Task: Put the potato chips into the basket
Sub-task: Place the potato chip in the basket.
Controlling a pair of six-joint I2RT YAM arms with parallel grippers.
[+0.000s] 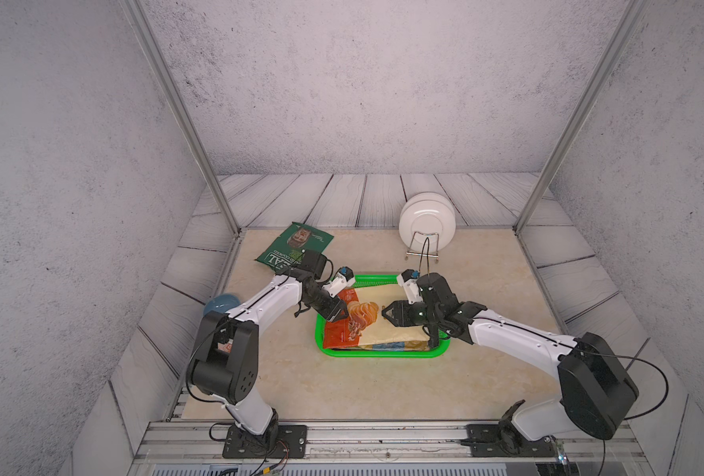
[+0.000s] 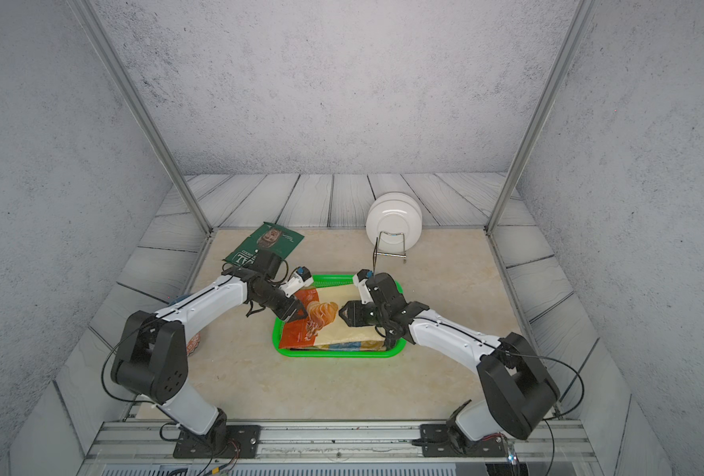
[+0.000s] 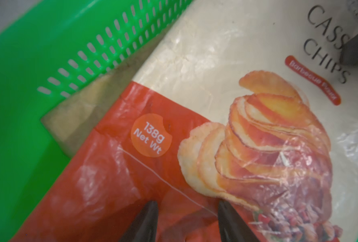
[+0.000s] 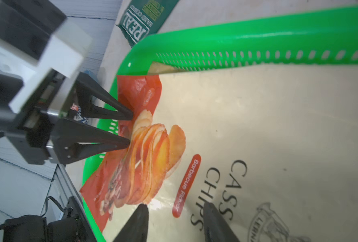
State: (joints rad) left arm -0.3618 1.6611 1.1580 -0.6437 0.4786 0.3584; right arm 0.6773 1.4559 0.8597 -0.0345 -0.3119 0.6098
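Chips bag (image 1: pixel 389 329) rests in basket (image 1: pixel 383 353) beneath left pincer (image 1: pixel 342 315) and right pincer (image 1: pixel 384 314).

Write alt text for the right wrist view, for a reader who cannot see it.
A cream and red chips bag lies in a green basket. The open left claw points its tips at the bag's red end, and the open right claw hangs over the bag. A dark green REAL bag lies outside the basket.

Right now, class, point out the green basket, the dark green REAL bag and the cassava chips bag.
green basket (image 1: pixel 383 353), in a top view: its near rim.
dark green REAL bag (image 1: pixel 296 243), in a top view: its printed face.
cassava chips bag (image 3: pixel 195 62), left wrist view: its cream panel.
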